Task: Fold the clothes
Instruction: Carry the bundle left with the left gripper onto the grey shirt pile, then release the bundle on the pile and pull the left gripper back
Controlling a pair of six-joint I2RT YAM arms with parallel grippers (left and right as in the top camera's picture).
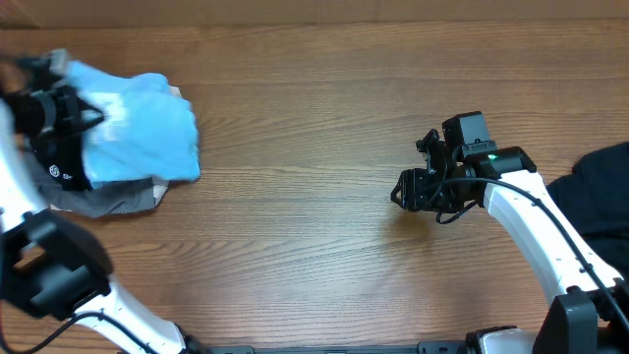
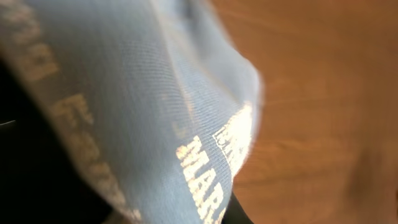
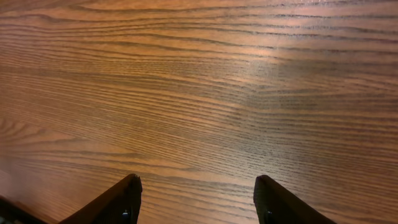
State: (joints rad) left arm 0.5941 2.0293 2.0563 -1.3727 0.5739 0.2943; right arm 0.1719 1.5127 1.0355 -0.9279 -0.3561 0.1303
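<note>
The left gripper [image 1: 88,113] is clamped on the light-blue T-shirt [image 1: 147,128]; well apart from it, the right gripper [image 3: 196,183] hangs, fingers spread, above the wooden table [image 3: 199,74].

one light-blue shirt [image 1: 147,128], one grey garment [image 1: 113,202], one black garment [image 1: 604,182], one table [image 1: 314,88], two arms: left arm [image 1: 59,270], right arm [image 1: 531,211].

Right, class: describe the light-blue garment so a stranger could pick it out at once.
Look to the far left end of the wooden table. There a bunched light-blue garment is held above a grey garment. It is the only blue cloth; the black garment lies at the right edge.
</note>
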